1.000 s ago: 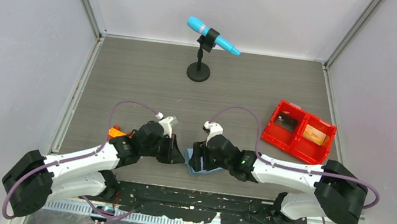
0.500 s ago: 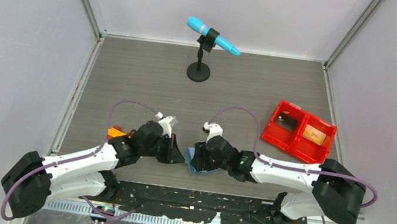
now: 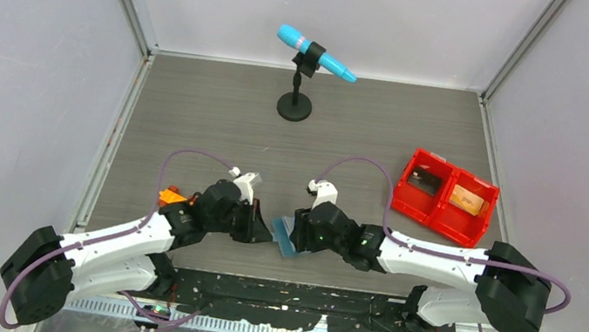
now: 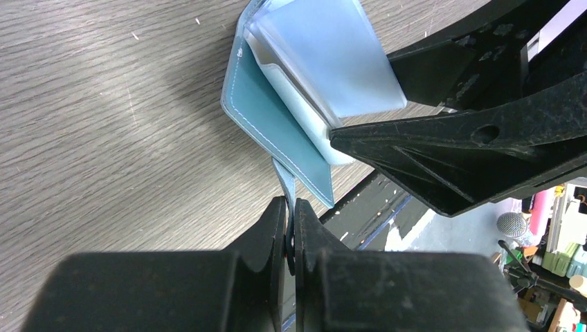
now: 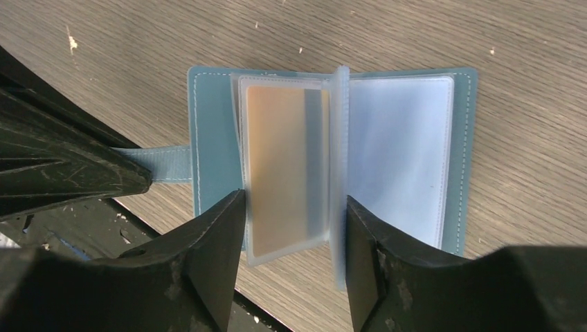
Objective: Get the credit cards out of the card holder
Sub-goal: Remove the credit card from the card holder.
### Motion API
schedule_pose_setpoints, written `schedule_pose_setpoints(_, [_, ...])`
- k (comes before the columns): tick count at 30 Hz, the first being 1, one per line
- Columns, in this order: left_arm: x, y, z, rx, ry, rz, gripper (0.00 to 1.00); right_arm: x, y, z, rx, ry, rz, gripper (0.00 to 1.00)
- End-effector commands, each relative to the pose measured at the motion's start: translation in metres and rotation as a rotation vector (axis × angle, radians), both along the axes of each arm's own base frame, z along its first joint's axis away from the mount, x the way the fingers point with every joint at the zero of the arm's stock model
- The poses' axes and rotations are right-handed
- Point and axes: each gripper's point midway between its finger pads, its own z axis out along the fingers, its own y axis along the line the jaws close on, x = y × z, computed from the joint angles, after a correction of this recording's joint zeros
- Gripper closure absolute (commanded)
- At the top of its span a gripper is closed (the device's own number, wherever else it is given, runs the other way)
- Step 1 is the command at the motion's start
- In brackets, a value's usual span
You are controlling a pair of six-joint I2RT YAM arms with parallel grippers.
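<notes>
Teal card holder (image 5: 211,124): left claw (image 4: 291,207) pinches its strap (image 4: 284,178); right claw (image 5: 294,205) straddles orange credit card (image 5: 277,159), grip unclear.

The card holder (image 3: 287,237) is held open above the near edge of the table (image 3: 219,119), between the two grippers. The left gripper (image 4: 291,207) is sitting at its left, with the strap (image 4: 284,181) between its fingers. The right gripper (image 5: 294,200) is sitting at its right, its fingers standing either side of a sleeve (image 5: 285,257) with a credit card (image 5: 277,173) in it. A microphone stand (image 3: 295,106) is standing far, mid-table. A two-compartment bin (image 3: 437,222) is resting to the right, well apart. A small chunky object (image 3: 171,196) is lying just behind the left arm.
</notes>
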Motion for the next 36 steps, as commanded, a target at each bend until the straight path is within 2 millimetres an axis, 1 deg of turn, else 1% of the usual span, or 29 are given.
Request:
schedule_pose_setpoints(1, [0.002, 0.001, 0.006, -0.001, -0.035, -0.007, 1.00, 0.010, -0.009, 0.008, -0.030, -0.052, -0.039, 0.41])
schedule_pose_setpoints(7, [0.003, 0.001, 0.006, 0.000, -0.035, -0.006, 1.00, 0.012, -0.015, 0.007, -0.062, -0.066, -0.042, 0.36])
schedule_pose_setpoints(12, [0.003, 0.002, 0.006, 0.005, -0.036, -0.007, 1.00, 0.016, -0.023, 0.011, -0.096, -0.090, -0.060, 0.31])
schedule_pose_setpoints(16, [0.003, 0.001, 0.005, 0.006, -0.037, -0.008, 1.00, 0.016, -0.026, 0.013, -0.107, -0.101, -0.057, 0.28])
schedule_pose_setpoints(24, [0.002, 0.002, 0.003, 0.010, -0.033, -0.009, 1.00, 0.016, -0.027, 0.012, -0.129, -0.101, -0.039, 0.26])
schedule_pose_setpoints(27, [0.003, 0.004, 0.002, 0.025, -0.037, -0.004, 1.00, 0.018, -0.028, 0.016, -0.137, -0.111, -0.042, 0.26])
schedule_pose_setpoints(30, [0.005, 0.010, -0.003, 0.064, -0.036, 0.013, 1.00, 0.018, -0.030, 0.020, -0.148, -0.121, -0.036, 0.26])
schedule_pose_setpoints(34, [0.011, 0.021, -0.005, 0.125, -0.049, 0.050, 1.00, 0.015, -0.024, 0.031, -0.102, -0.124, -0.015, 0.26])
schedule_pose_setpoints(35, [0.012, 0.021, -0.002, 0.130, -0.055, 0.052, 1.00, 0.014, -0.018, 0.033, -0.069, -0.121, 0.002, 0.26])
schedule_pose_setpoints(36, [0.013, 0.021, -0.001, 0.133, -0.058, 0.051, 1.00, 0.012, -0.016, 0.032, -0.057, -0.114, 0.009, 0.26])
